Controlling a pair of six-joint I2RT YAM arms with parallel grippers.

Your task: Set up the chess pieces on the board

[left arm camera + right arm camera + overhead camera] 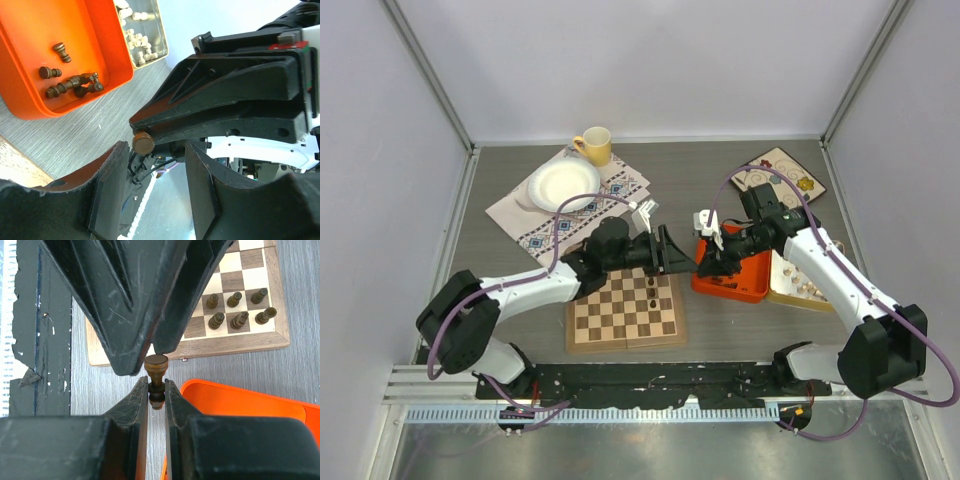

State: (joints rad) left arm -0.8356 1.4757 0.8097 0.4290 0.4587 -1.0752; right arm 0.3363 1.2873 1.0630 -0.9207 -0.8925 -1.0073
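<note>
My right gripper (156, 391) is shut on a dark pawn (156, 371), holding it in the air with its round base pointing away from the wrist. In the top view the right gripper (707, 262) meets my left gripper (678, 258) between the chessboard (610, 330) and the orange tray (745, 285). My left gripper (155, 192) is open and empty. The pawn's base (143, 144) sits just beyond its left fingertip (117, 155), not between the pads. Several dark pieces (235, 310) stand at one corner of the board (235, 342).
The orange tray (25, 107) holds several loose dark pieces (70, 85). A tray of cream pieces (139, 40) lies beside it, right of the orange one (798, 290). At the back stand a white plate (563, 186) on a placemat, a yellow cup (594, 146) and a floral plate (782, 172).
</note>
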